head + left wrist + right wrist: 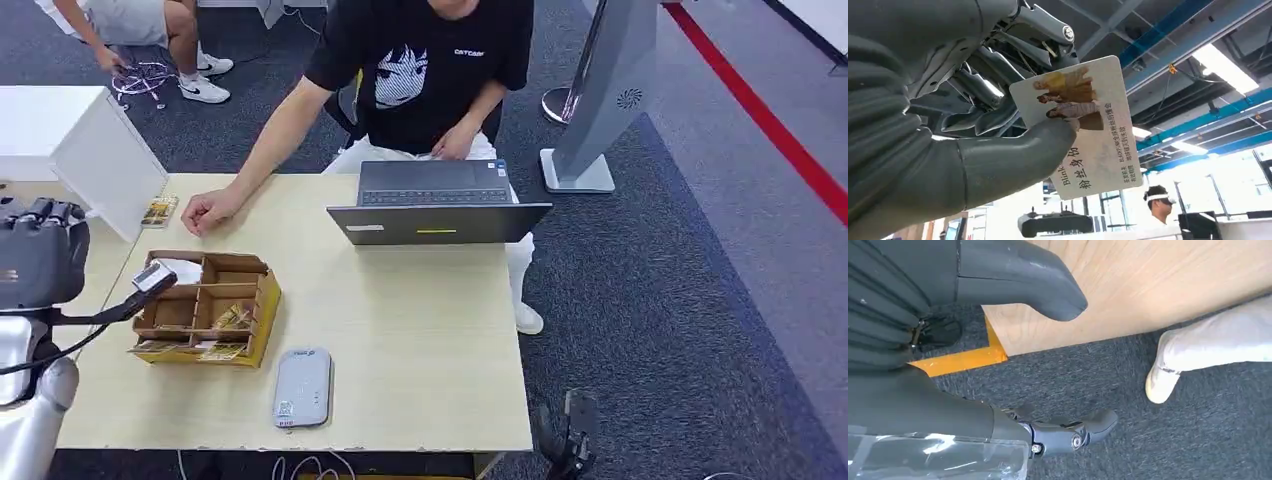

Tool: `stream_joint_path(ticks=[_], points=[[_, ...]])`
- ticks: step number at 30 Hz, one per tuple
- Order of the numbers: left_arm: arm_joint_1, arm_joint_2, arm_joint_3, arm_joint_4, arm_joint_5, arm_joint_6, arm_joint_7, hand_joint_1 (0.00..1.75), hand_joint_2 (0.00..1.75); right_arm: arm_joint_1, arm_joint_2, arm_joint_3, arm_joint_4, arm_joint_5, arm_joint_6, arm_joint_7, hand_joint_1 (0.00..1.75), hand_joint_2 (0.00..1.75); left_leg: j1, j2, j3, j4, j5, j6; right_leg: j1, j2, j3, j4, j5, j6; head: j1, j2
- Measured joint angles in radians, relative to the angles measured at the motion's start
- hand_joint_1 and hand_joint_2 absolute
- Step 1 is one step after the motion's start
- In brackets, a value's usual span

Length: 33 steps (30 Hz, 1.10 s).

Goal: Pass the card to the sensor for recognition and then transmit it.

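White card [1083, 130] printed "Blink" with Chinese characters sits pinched by the left robot hand [973, 125], raised left of the worktop [420, 340]. One grey sensor [302, 387] lies beside one cardboard box [205, 307]. The right robot hand [998, 355] hangs empty, fingers apart.

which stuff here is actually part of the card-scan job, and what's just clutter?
Job:
- card, held in left hand
- grey sensor near the table's front edge
- cardboard box with more cards
- person seated opposite, likely receiver

Clutter:
- laptop
- white board
- grey stand on the carpet
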Motion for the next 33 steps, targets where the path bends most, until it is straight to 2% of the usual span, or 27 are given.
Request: stream_joint_path(ticks=[3,6,9,14,25,32,33], points=[[0.025,-0.011,0.000,-0.027,-0.001,0.016,-0.015,1.75,1.75,0.002,0.000,0.006,0.000,0.002,-0.021,-0.006,0.00,1.75,0.000,0.000,0.000,0.000,0.000,0.000,0.000,0.000,0.000,0.000,0.000,0.000,0.000,0.000],[0.089,-0.044,-0.008,-0.093,-0.018,0.040,-0.036,1.75,1.75,0.005,0.002,0.007,-0.002,-0.003,-0.030,-0.015,0.00,1.75,-0.001,0.000,0.000,0.000,0.000,0.000,-0.001,0.000,0.000,0.000,0.000,0.000,0.000,0.000],[0.161,-0.078,-0.052,-0.168,-0.048,0.047,-0.053,1.75,1.75,0.010,0.003,0.007,-0.003,-0.018,-0.022,-0.016,0.00,1.75,-0.001,0.000,0.000,0.000,-0.001,0.001,-0.001,0.000,0.000,-0.001,-0.001,0.001,0.000,0.000],[0.239,-0.104,-0.124,-0.253,-0.077,0.053,-0.055,1.75,1.75,0.018,0.004,0.007,-0.005,-0.024,-0.013,-0.021,0.00,1.75,-0.001,0.000,-0.001,0.000,-0.001,0.002,-0.001,0.000,-0.001,-0.001,-0.001,0.001,0.000,0.000],[0.271,-0.113,-0.157,-0.318,-0.073,0.053,-0.053,1.75,1.75,0.024,0.004,0.006,-0.008,-0.024,-0.013,-0.026,0.00,1.75,0.000,0.000,-0.001,0.000,-0.001,0.002,-0.001,0.000,-0.001,-0.001,-0.001,0.001,0.000,0.000],[0.275,-0.118,-0.166,-0.348,-0.052,0.025,-0.053,1.75,1.75,0.028,0.004,0.006,-0.008,-0.031,-0.013,-0.036,0.00,1.75,-0.001,0.000,-0.002,0.000,-0.001,0.002,-0.001,0.000,-0.001,-0.001,-0.001,0.001,0.000,0.000],[0.278,-0.120,-0.168,-0.353,-0.031,0.009,-0.070,1.75,1.75,0.028,0.005,0.006,-0.008,-0.034,-0.015,-0.037,0.00,1.75,-0.001,0.000,-0.002,0.000,-0.001,0.002,-0.001,0.000,-0.001,-0.001,-0.001,0.001,0.000,0.000]])
